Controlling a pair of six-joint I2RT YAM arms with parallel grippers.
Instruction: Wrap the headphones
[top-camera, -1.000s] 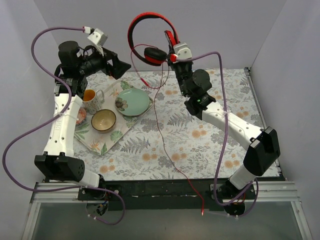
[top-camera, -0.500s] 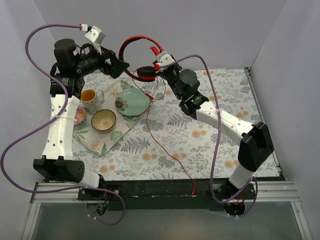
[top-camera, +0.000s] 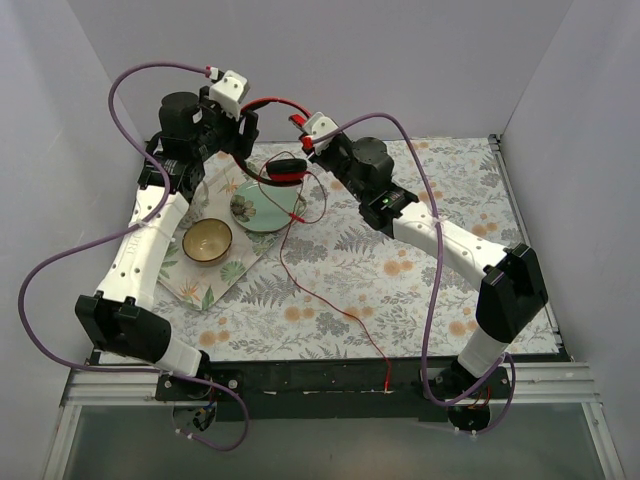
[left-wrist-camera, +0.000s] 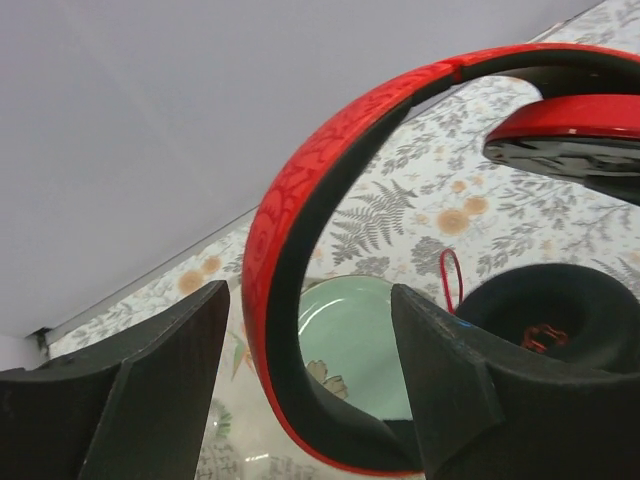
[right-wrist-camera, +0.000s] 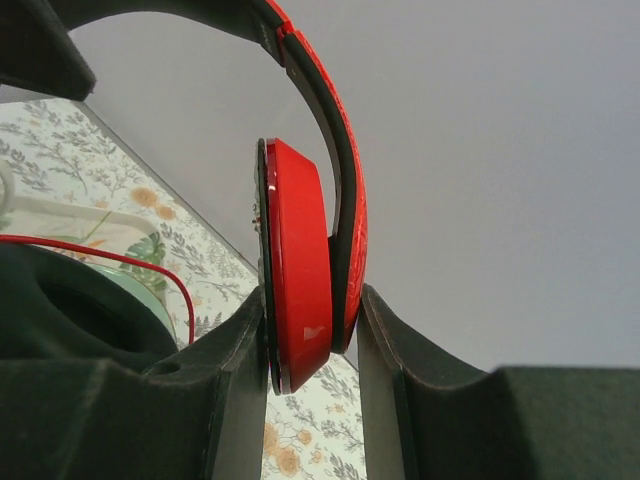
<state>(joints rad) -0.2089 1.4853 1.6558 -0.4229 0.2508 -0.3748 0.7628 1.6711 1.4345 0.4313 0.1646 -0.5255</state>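
Table (top-camera: 400, 290): floral cloth.
Right gripper (right-wrist-camera: 310, 340): clamped on headphones (right-wrist-camera: 300, 260) ear cup.
Left gripper (left-wrist-camera: 305, 320): wide, jaws either side of headband.

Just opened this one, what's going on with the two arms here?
The right gripper is shut on one red ear cup of the headphones, holding them in the air over the far left of the table, above the green plate on the tray. The left gripper is open, its fingers straddling the headband without clamping it. The cable hangs from the headphones and trails loose across the table to the near edge, so no wrapping shows yet.
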